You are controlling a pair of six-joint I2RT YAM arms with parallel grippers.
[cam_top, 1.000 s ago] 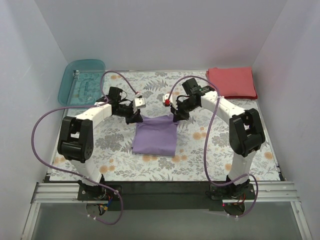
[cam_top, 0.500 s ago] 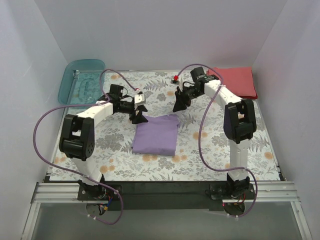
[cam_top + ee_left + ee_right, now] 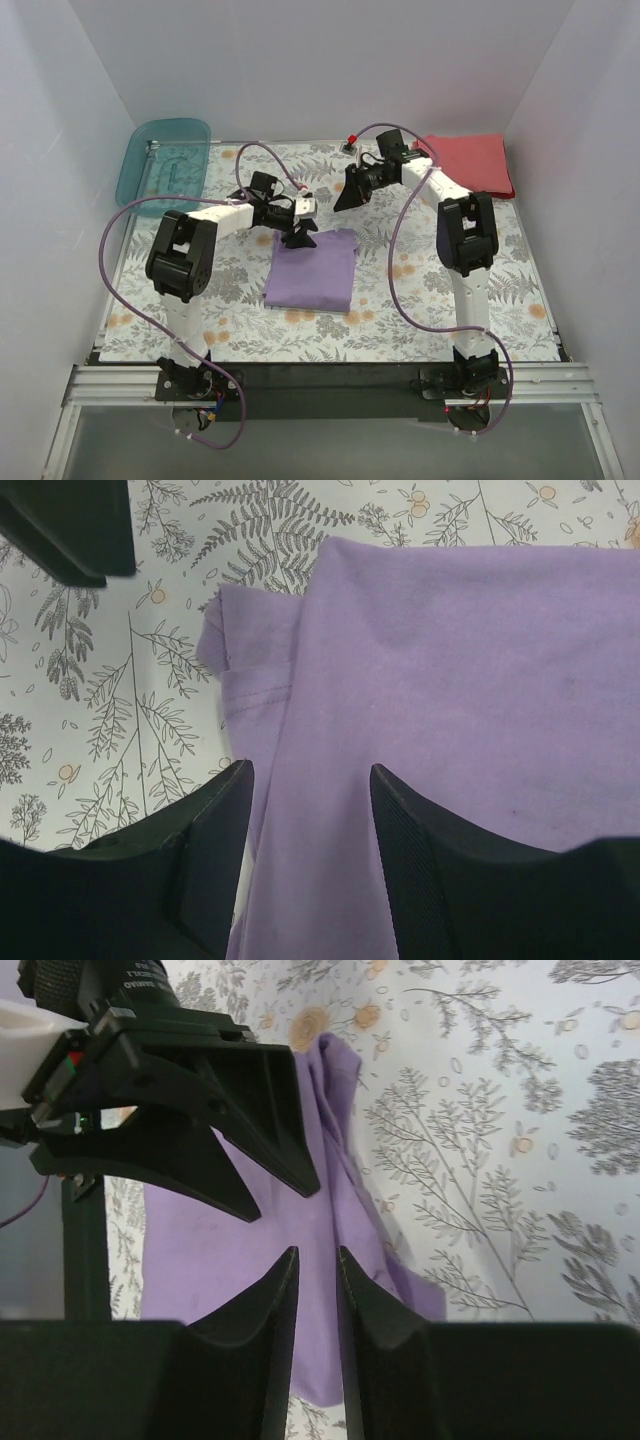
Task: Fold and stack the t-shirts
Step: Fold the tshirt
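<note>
Lavender-purple t-shirt (image 3: 310, 272) is seen folded into a rectangle at the middle of the floral table cover (image 3: 230, 330), with one short sleeve (image 3: 250, 670) poking out at its far right corner. The coral-red t-shirt (image 3: 465, 165) is laid folded at the far right corner of the table, well apart from the purple one, so the two are not yet stacked. The left gripper (image 3: 299, 238) is held over the purple shirt's far left corner. In the left wrist view its fingers (image 3: 205, 860) are spread, purple cloth is seen between them, and nothing is gripped. Whether the fingertips touch the cloth cannot be told. The right gripper (image 3: 343, 197) is held clear of the table cover, near the shirt's far edge, and is pointed back toward the shirt. Its fingers are drawn close, with only a narrow gap between them, and nothing is held in that gap. A teal plastic bin (image 3: 165, 160) is set at the far left corner.
</note>
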